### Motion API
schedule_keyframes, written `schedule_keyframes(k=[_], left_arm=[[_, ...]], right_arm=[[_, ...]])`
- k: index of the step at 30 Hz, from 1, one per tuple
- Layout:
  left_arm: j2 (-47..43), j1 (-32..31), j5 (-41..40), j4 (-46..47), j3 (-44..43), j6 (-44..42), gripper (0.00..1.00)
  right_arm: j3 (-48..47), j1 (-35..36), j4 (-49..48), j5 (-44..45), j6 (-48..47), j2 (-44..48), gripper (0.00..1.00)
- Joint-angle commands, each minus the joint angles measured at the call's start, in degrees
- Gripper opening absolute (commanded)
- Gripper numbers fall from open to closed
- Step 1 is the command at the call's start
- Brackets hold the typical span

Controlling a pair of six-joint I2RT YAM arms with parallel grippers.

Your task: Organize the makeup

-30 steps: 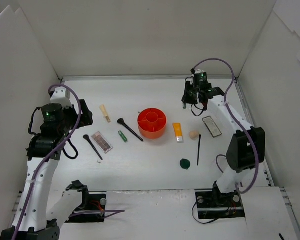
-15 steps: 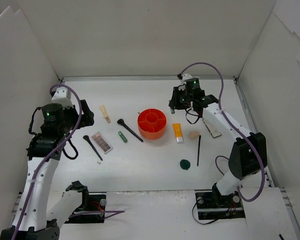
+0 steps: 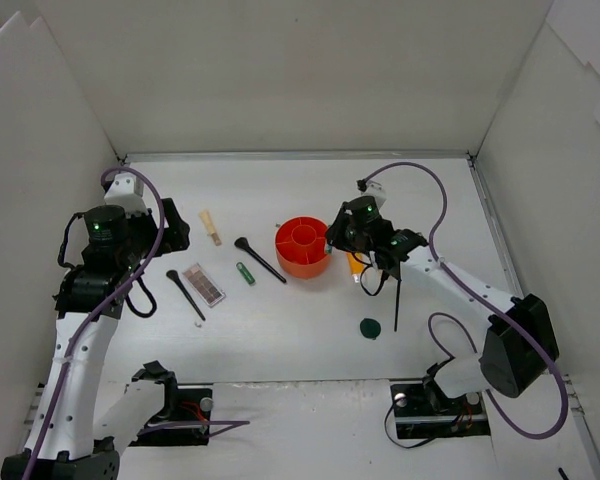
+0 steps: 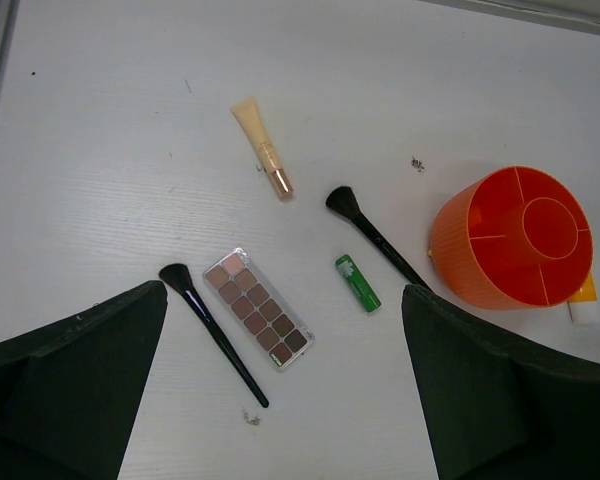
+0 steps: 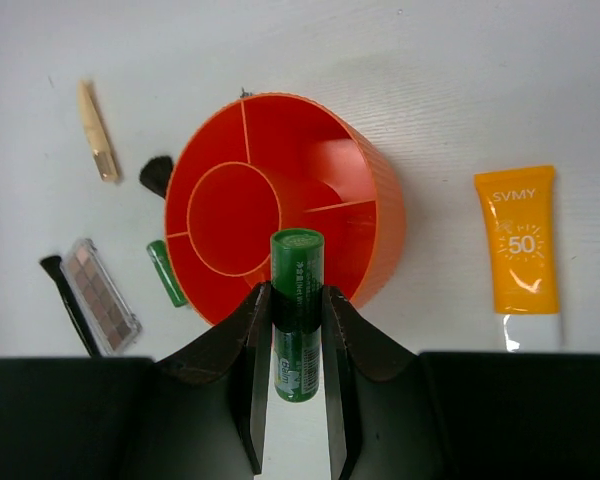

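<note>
Right arm: we note right claw [image 5: 297, 292] clamped on small green plastic tube [image 5: 297, 262], tube at edge of round red-orange compartmented holder [image 5: 380, 215] | Left arm: we note left claw [image 4: 283, 295] spread wide above brown-pink eyeshadow palette [image 4: 258, 320]

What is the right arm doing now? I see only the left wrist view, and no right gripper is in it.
Observer: The right gripper is shut on a green tube, right by the rim of the orange holder.
Operator: Which things lie beyond the holder, on its right?
Observer: An orange tube lies flat there, apart from the holder.
Operator: Anything else?
Observer: A dark green compact and a thin black brush lie there too.
</note>
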State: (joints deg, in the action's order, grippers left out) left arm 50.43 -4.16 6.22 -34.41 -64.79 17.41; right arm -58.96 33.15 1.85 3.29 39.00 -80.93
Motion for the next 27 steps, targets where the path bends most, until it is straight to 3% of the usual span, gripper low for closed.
schedule_keyframes(k=[1,7,27], left_arm=[[0.3,0.3,0.8,3.5,-0.2,0.7,1.00],[0.5,0.3,0.9,3.5,-0.2,0.8,1.00],[0.3,0.3,1.4,3.6,-0.2,0.9,0.99]], right_arm=[[0.8,1.7,-5.0,9.5,9.4,2.4,0.00],[1.4,3.4,-4.9,14.1,16.9,0.9,0.00],[0.8,6.1,-5.0,16.4,24.2,-4.1,0.03]])
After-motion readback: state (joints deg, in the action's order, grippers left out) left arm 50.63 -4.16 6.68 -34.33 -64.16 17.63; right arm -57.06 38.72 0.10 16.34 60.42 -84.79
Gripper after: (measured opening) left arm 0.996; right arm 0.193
